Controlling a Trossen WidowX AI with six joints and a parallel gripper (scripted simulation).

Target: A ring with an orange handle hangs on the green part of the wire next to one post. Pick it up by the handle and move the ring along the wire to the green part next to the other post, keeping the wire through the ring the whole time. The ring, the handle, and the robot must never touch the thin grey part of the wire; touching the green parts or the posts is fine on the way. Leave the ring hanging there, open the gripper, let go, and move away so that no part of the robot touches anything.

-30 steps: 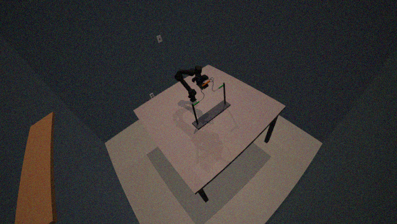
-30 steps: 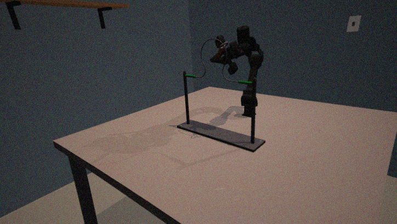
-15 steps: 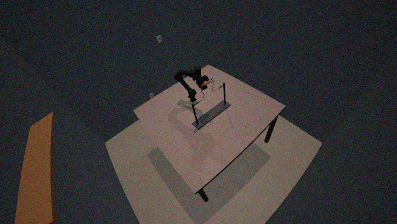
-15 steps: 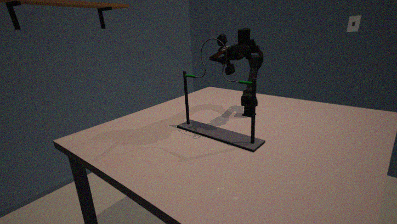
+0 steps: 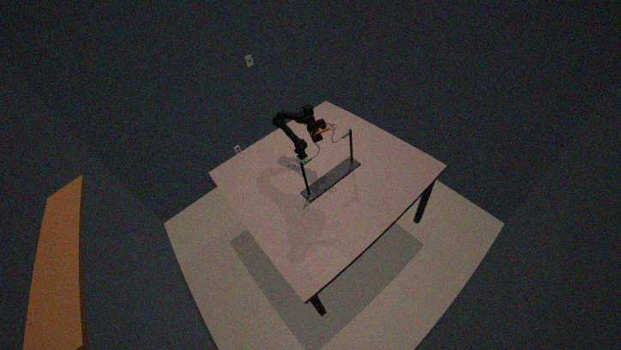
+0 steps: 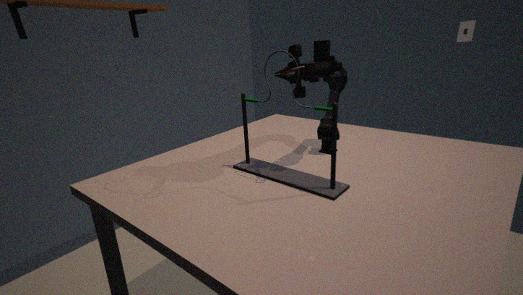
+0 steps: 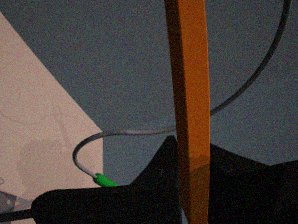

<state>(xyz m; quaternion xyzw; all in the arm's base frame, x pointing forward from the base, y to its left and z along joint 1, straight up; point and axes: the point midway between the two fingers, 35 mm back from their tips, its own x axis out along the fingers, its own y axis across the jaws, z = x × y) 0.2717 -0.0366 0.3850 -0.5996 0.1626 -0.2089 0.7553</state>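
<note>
My gripper (image 5: 318,131) (image 7: 177,141) is shut on the orange handle (image 5: 323,130) (image 7: 195,100), high above the table. The handle runs upward out of the wrist view. The ring at its far end is outside the wrist view and too faint in the top and exterior views to tell its exact clearance from the wire. The thin grey wire (image 6: 265,69) (image 7: 135,132) arches between two green parts. One green part (image 5: 306,161) (image 6: 323,108) is near the arm's base. The other green part (image 5: 346,135) (image 6: 251,100) is at the far post. The gripper is level with the wire's upper arch.
The near post (image 5: 305,180) (image 6: 333,157) and far post (image 5: 351,147) (image 6: 245,131) stand on a dark base plate (image 5: 330,178) (image 6: 289,176) on the table (image 5: 377,204) (image 6: 402,220). An orange-brown shelf (image 5: 56,261) (image 6: 84,5) is on the wall, away from the arm.
</note>
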